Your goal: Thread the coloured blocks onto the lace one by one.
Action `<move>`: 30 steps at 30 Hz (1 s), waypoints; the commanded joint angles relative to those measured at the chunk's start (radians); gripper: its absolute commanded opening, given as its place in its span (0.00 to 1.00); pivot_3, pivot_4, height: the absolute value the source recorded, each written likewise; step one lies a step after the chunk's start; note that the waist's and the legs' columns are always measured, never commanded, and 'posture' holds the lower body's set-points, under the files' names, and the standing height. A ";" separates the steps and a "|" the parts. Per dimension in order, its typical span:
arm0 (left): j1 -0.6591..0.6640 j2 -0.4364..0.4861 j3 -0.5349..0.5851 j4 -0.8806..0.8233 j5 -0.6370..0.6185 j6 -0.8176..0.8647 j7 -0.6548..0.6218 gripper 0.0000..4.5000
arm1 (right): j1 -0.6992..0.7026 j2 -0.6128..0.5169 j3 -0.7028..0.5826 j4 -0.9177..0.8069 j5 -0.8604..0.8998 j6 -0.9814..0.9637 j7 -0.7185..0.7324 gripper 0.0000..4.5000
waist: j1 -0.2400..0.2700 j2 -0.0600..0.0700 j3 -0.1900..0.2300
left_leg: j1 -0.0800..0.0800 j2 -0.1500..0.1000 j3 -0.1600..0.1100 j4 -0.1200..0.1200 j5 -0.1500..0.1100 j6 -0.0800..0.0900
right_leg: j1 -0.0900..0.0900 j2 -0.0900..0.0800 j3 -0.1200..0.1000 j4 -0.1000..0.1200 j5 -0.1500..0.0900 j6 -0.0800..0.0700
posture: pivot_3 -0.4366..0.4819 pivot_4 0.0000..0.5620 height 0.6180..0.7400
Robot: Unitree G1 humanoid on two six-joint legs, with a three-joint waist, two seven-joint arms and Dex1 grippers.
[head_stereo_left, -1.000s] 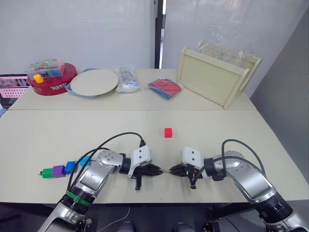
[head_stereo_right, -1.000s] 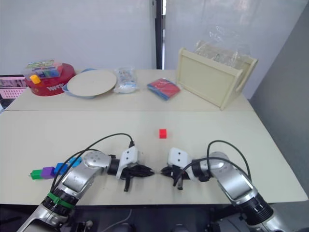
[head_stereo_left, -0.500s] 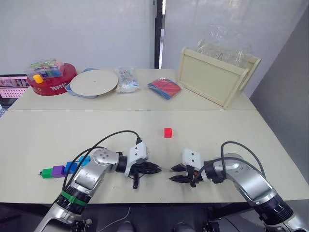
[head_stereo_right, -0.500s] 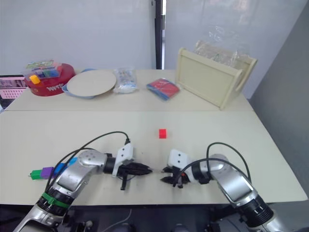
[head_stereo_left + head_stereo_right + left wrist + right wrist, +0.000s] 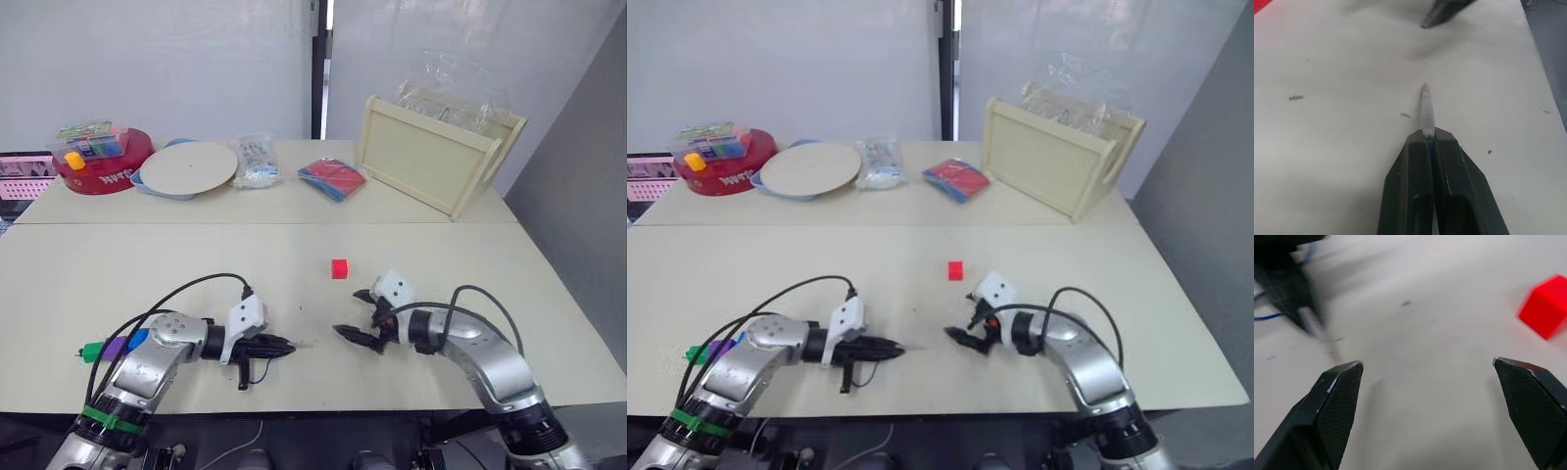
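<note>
Up close, your left wrist view showed the left gripper [image 5: 1431,139] clamped on the thin dark-blue lace [image 5: 1429,143], its pale stiff tip [image 5: 1426,110] poking out over the cream tabletop [image 5: 147,264]. Your right wrist view showed the right gripper [image 5: 1432,382] with its 2 black fingers [image 5: 1332,401] spread wide apart and nothing between them, the small red cube block [image 5: 1546,306] lying off to one side. From the head views you saw that cube near the table's middle, and the green [image 5: 91,351], purple [image 5: 115,346] and blue [image 5: 136,340] blocks in a row behind your left arm. White lettering on the red round tub [image 5: 98,168] was unreadable.
</note>
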 commanded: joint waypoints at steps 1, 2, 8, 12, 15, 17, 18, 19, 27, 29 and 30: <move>0.020 0.024 0.036 -0.025 -0.014 -0.014 -0.005 0.00 | 0.023 0.067 -0.025 -0.032 -0.015 0.009 -0.121 1.00 | 0.001 0.000 0.000 | 0.000 0.000 0.000 0.000 0.000 0.000 | 0.000 0.000 0.000 0.000 0.000 0.000 | 0.48 0.27 1.00; 0.025 0.029 0.043 -0.026 -0.017 -0.012 -0.002 0.00 | 0.035 0.106 -0.023 -0.031 -0.037 0.004 -0.183 1.00 | 0.001 0.000 0.000 | 0.000 0.000 0.000 0.000 0.000 0.000 | 0.000 0.000 0.000 0.000 0.000 0.000 | 0.48 0.27 1.00; 0.031 0.040 0.058 -0.032 -0.027 -0.001 0.004 0.00 | 0.062 0.318 0.009 -0.018 -0.135 -0.026 -0.446 1.00 | -0.002 0.000 0.000 | 0.000 0.000 0.001 0.000 0.000 0.000 | -0.002 0.000 0.001 0.003 0.000 0.000 | 0.48 0.27 1.00; 0.028 0.044 0.059 -0.028 -0.026 -0.001 0.002 0.00 | 0.013 0.423 0.010 0.104 -0.206 -0.076 -0.598 1.00 | -0.001 0.000 0.000 | 0.000 0.000 0.001 -0.001 0.000 0.000 | -0.002 0.000 0.001 0.003 0.000 0.000 | 0.48 0.27 1.00; 0.024 0.048 0.059 -0.027 -0.025 -0.001 0.002 0.00 | -0.031 0.488 -0.012 0.202 -0.225 -0.141 -0.674 1.00 | -0.002 0.000 0.000 | 0.002 0.000 0.001 -0.003 0.000 -0.001 | -0.002 0.000 0.001 0.004 0.000 0.000 | 0.48 0.27 1.00; 0.023 0.049 0.059 -0.025 -0.024 -0.002 0.002 0.00 | -0.064 0.518 -0.015 0.265 -0.223 -0.183 -0.689 1.00 | -0.003 0.000 0.000 | 0.002 0.000 0.001 -0.003 0.001 -0.001 | -0.002 0.000 0.001 0.004 0.000 0.000 | 0.48 0.27 1.00; 0.023 0.049 0.058 -0.025 -0.023 -0.003 0.002 0.00 | -0.081 0.528 -0.017 0.298 -0.229 -0.202 -0.702 1.00 | -0.004 0.000 0.000 | 0.002 0.000 0.001 -0.003 0.001 -0.001 | -0.002 0.000 0.001 0.004 0.000 0.000 | 0.48 0.27 1.00; 0.023 0.050 0.058 -0.025 -0.023 -0.002 0.002 0.00 | -0.108 0.543 -0.031 0.342 -0.228 -0.224 -0.722 1.00 | -0.004 0.000 0.000 | 0.002 0.000 0.001 -0.004 0.001 -0.001 | -0.002 0.000 0.001 0.004 0.000 0.000 | 0.48 0.27 1.00; 0.027 0.053 0.055 -0.028 -0.023 -0.001 0.002 0.00 | -0.193 0.577 -0.091 0.499 -0.190 -0.326 -0.774 1.00 | -0.003 0.000 0.000 | 0.004 0.000 0.001 -0.005 0.001 -0.002 | -0.002 -0.001 0.001 0.005 0.000 0.000 | 0.48 0.27 1.00; 0.027 0.053 0.054 -0.027 -0.022 -0.002 0.002 0.00 | -0.169 0.574 -0.077 0.476 -0.185 -0.339 -0.764 0.88 | -0.004 0.000 0.000 | 0.004 0.000 0.001 -0.005 0.001 -0.001 | -0.002 -0.001 0.001 0.005 0.000 0.000 | 0.48 0.27 1.00; 0.027 0.053 0.055 -0.027 -0.022 -0.002 0.002 0.00 | -0.153 0.572 -0.070 0.459 -0.184 -0.342 -0.759 0.82 | -0.005 0.000 0.000 | 0.004 0.000 0.001 -0.005 0.001 -0.002 | -0.002 -0.001 0.001 0.006 0.000 0.000 | 0.48 0.27 1.00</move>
